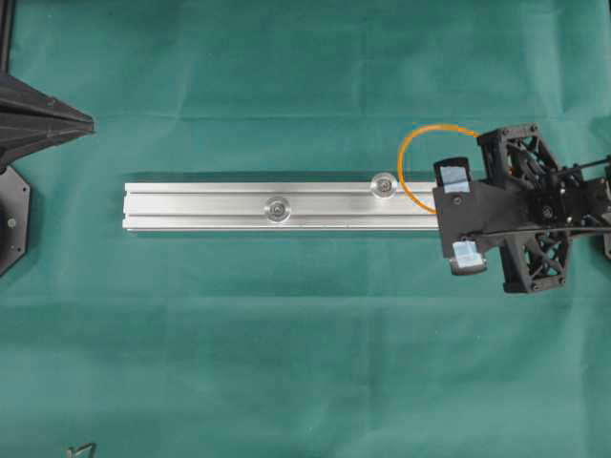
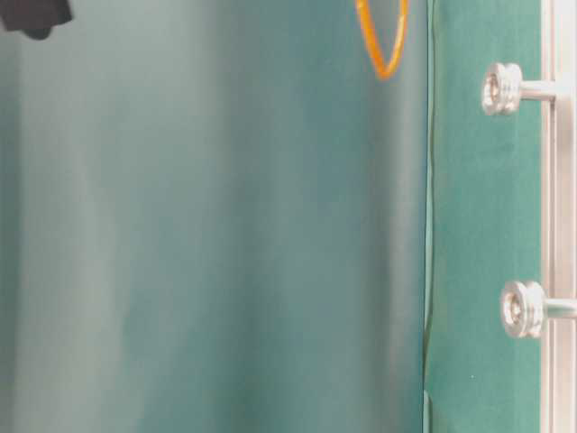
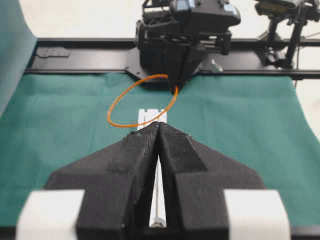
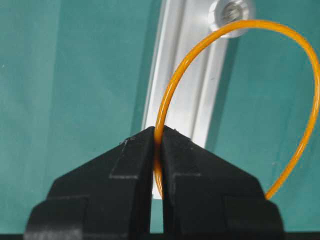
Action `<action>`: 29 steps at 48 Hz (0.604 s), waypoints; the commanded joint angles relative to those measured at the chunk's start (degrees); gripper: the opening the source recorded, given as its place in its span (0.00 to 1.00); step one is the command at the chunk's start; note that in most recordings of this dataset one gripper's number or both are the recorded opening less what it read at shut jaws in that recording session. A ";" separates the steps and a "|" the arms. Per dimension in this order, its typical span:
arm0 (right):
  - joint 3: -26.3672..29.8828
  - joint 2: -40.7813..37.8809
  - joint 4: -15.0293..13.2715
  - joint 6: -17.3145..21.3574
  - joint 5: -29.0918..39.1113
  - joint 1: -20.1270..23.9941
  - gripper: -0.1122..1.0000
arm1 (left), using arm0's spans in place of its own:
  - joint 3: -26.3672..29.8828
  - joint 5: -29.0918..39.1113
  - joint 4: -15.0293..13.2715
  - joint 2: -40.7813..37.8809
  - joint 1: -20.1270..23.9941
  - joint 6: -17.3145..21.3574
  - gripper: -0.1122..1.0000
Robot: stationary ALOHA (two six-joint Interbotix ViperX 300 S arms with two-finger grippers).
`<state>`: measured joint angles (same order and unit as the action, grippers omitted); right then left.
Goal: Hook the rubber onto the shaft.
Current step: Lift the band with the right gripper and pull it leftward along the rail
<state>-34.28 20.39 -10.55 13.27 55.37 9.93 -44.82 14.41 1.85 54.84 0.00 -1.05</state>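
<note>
- Covering the whole bench is a green cloth, the widest thing in view; it spreads out on every side beneath the right pincer.
- The silver rail comes next in size: in the overhead view it lies flat on the cloth and runs away from the right pincer toward the left pincer, with its near end hidden under the right pincer's fingers.
- The right pincer hangs above that end of the rail, fingers pressed together and clamped on the rubber; the right wrist view shows the orange strand nipped between the two black tips.
- The left pincer sits at the far side of the bench, well apart from the right one, with its fingers together and nothing between them.
- The rubber stands out from the right pincer's tips as an open loop, clear of the cloth in the left wrist view, bulging to one side of the rail.
- The nearer shaft, a small flanged silver post on the rail, stands just ahead of the right pincer; in the right wrist view the loop's far curve crosses in front of it, and whether they touch cannot be told.
- The farther shaft stands further along the rail, well apart from the right pincer and the loop.
</note>
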 commanded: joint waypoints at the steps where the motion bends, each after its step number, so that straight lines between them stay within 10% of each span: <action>1: 1.67 0.44 -0.26 0.09 0.26 0.00 0.15 | 0.79 -0.26 0.18 -0.44 0.18 0.00 0.10; 29: 6.86 -5.89 -0.35 0.00 -2.99 -0.88 0.15 | 0.70 -0.26 0.18 -0.44 0.18 0.00 0.10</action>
<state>-30.15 15.38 -10.72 13.27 53.70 9.40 -44.82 14.41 1.85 54.84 0.00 -1.05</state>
